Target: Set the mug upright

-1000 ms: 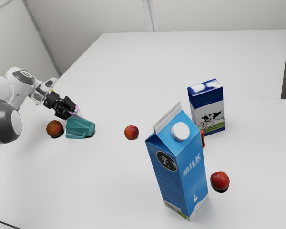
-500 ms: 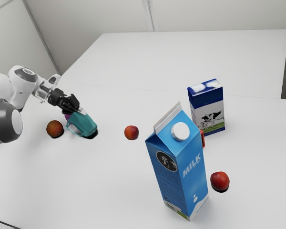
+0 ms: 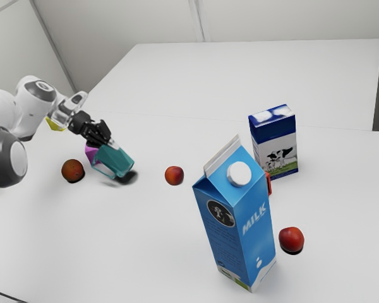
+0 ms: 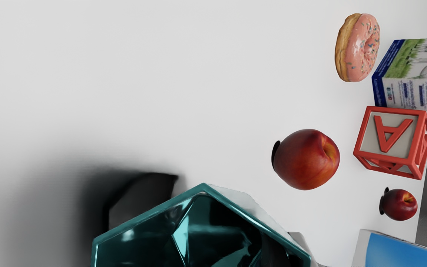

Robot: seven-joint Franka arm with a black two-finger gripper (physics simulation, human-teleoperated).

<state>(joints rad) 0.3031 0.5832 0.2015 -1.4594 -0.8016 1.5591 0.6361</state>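
White table [image 3: 145, 240], teal mug [image 4: 198, 230] (partly beyond the wrist view)

Bright, even, whitish light washes the table [image 3: 145, 252]. In the exterior view a soft, smoky shadow [image 3: 126, 178] falls at five o'clock from the mug [image 3: 119, 162]; a small black one sits at the apple's [image 3: 291, 238] six o'clock. In the wrist view the mug's shade feathers out broadly, and pale glints streak its glossy interior.
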